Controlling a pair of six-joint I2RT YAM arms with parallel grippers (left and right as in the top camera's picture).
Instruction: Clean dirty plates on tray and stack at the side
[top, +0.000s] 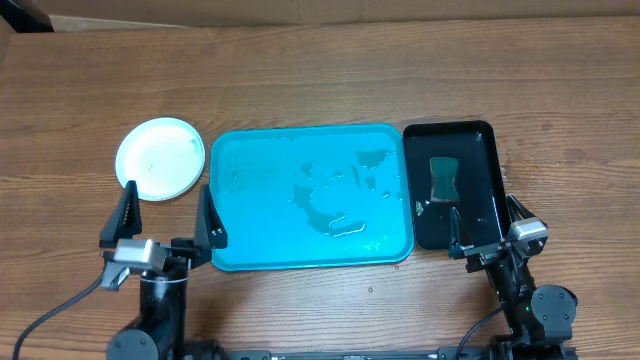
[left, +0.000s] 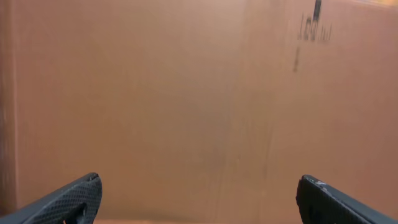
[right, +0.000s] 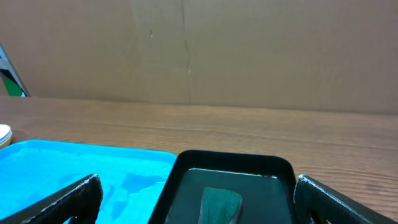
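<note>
The turquoise tray (top: 260, 245) lies at the table's middle, holding no plates, with wet patches on its floor; it also shows in the right wrist view (right: 37, 168). A stack of plates with a white one on top (top: 160, 158) sits on the table left of the tray; a sliver of it shows in the right wrist view (right: 4, 134). The blue and yellow-green plates are not visible as separate plates. My left gripper (top: 166, 216) is open and empty near the tray's front left corner. My right gripper (top: 487, 222) is open and empty at the front of the black tray.
A glossy black tray (top: 480, 140) stands right of the turquoise tray, with a dark green sponge (top: 442, 178) in it, also in the right wrist view (right: 221, 204). A brown cardboard wall (left: 199, 93) stands behind the table.
</note>
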